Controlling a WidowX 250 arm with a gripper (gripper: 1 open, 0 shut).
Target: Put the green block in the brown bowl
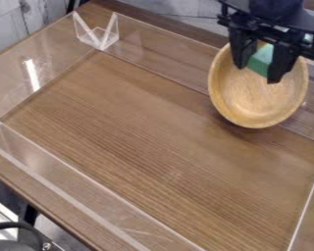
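Observation:
The green block (262, 60) hangs between the black fingers of my gripper (265, 65), which is shut on it and points down. Gripper and block hover over the upper part of the brown bowl (255, 99), a light wooden bowl at the right side of the table that leans up toward the camera. Only the middle of the block shows; the fingers cover its sides. I see nothing else inside the bowl.
The bowl rests on a wooden tabletop (146, 147) fenced by a low clear plastic wall (42, 167). A small clear plastic stand (97, 32) sits at the back left corner.

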